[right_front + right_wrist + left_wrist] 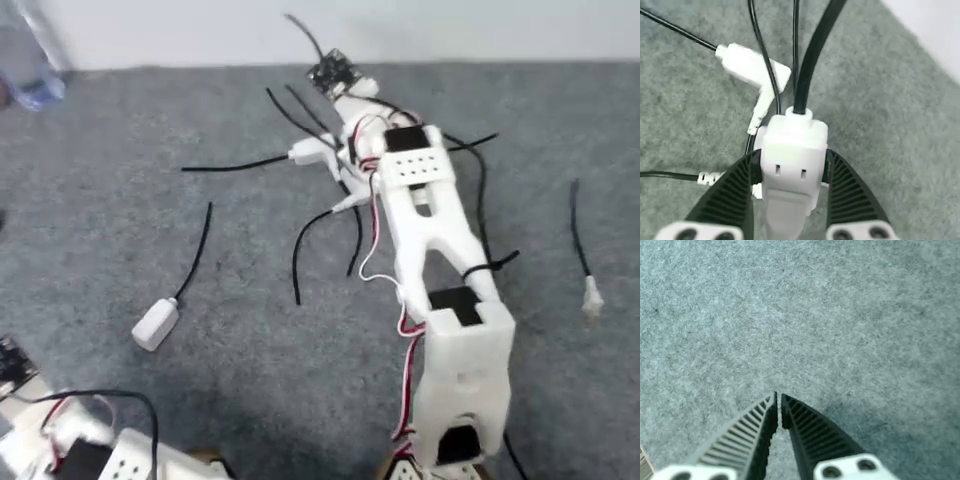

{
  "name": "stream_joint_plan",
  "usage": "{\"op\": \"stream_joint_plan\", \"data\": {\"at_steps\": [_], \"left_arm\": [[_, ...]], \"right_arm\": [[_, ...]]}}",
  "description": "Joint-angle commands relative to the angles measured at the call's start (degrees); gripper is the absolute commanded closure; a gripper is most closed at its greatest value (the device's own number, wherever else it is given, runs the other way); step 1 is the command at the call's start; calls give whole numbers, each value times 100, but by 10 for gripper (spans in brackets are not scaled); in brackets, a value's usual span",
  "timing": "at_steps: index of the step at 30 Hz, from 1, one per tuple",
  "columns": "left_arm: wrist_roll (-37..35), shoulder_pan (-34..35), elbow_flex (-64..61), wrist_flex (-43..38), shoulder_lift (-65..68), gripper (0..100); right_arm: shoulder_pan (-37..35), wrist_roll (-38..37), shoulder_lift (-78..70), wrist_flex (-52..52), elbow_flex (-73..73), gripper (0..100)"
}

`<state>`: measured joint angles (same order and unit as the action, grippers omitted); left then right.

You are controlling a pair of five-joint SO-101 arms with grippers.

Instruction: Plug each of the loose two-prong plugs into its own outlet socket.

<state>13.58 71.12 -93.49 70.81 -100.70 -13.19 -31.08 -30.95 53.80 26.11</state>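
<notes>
**A:** What does the surface look like?
**B:** A grey, felt-like carpet (90, 250) covers the table. It is short-piled and faintly mottled, with the same texture all over.
**A:** And behind it?
**B:** A plain white wall (180, 30) meets the carpet's far edge in a straight line. A clear plastic bottle (28, 60) stands at the far left corner, blurred.
**A:** How is the light?
**B:** Soft and even, with faint shadows on the carpet.

1 outlet socket (155, 325) lies at the front left of the table (90, 220), its cable running back. 1 two-prong plug (592, 298) lies far right. Behind the middle, the right gripper (790, 162) sits around a second socket (790, 145), with a second plug (752, 67) just beyond it.
</notes>
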Motion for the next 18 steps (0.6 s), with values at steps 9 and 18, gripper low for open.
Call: {"op": "stream_joint_plan", "data": {"at_steps": [9,18], "left_arm": [[0,-35,-66,-290,9,988],[0,-35,-66,-290,9,988]], "right_arm": [[207,220,-479,-514,536,991],[127,220,-725,-611,536,876]]}}
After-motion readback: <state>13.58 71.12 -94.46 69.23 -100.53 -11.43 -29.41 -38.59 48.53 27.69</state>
